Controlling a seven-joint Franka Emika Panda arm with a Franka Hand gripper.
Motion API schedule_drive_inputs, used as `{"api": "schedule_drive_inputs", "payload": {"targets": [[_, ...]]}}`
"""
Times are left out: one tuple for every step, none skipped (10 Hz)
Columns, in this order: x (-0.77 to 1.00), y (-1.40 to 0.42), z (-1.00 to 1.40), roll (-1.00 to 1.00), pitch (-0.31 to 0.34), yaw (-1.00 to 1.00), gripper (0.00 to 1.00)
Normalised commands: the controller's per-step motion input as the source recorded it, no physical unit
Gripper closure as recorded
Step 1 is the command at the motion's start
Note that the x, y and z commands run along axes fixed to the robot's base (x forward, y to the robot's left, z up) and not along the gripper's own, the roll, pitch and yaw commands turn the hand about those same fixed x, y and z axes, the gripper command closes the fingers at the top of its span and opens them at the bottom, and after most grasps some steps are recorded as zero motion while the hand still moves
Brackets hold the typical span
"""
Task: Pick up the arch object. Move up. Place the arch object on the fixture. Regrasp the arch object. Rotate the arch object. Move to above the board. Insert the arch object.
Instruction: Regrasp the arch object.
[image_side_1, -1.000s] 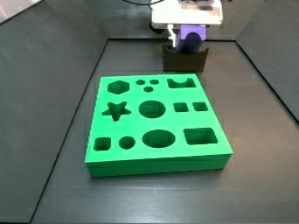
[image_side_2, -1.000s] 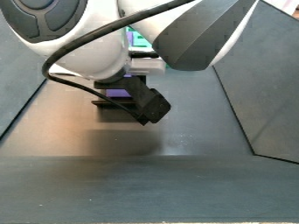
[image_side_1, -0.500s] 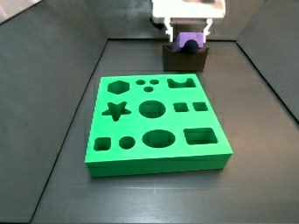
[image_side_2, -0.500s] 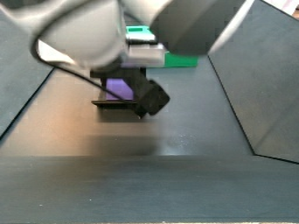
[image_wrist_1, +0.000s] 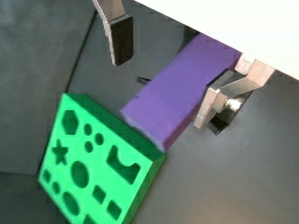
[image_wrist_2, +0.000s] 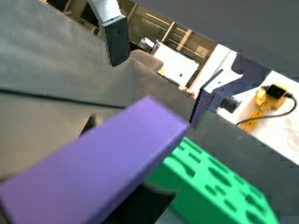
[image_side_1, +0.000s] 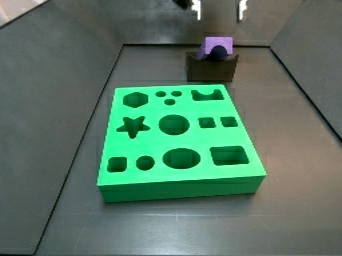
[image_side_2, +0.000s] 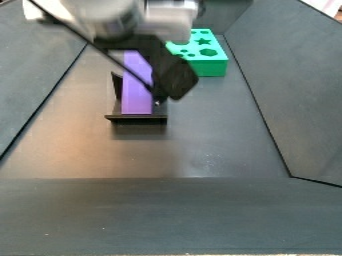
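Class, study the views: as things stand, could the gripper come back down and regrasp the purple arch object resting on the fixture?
Probably yes. The gripper hangs open right above the arch object, which stands on the fixture with nothing between them.

My gripper (image_side_1: 218, 8) hangs open above the fixture (image_side_1: 210, 68), and the arch object (image_side_1: 215, 46) stands out of its top with open air between it and my fingers (image_wrist_1: 118, 39). In front of the fixture the board (image_side_1: 178, 137) fills the floor. Bare floor runs either side of it; the walls seem close.
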Motion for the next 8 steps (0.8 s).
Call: {"api": "schedule_drive_inputs", "payload": {"targets": [[-0.03, 0.01, 0.28, 0.02, 0.037, 0.02, 0.00], [-0.01, -1.00, 0.82, 1.00, 0.063, 0.06, 0.00], [0.00, -1.00, 0.81, 1.00, 0.061, 0.06, 0.00], [-0.04, -1.00, 0.79, 1.00, 0.053, 0.05, 0.00], [-0.06, -1.00, 0.75, 1.00, 0.049, 0.05, 0.00], [-0.07, -0.96, 0.60, 1.00, 0.044, 0.05, 0.00], [-0.04, -0.71, 0.28, 1.00, 0.043, 0.05, 0.00], [-0.02, -0.51, 0.11, 1.00, 0.043, 0.05, 0.00]]}}
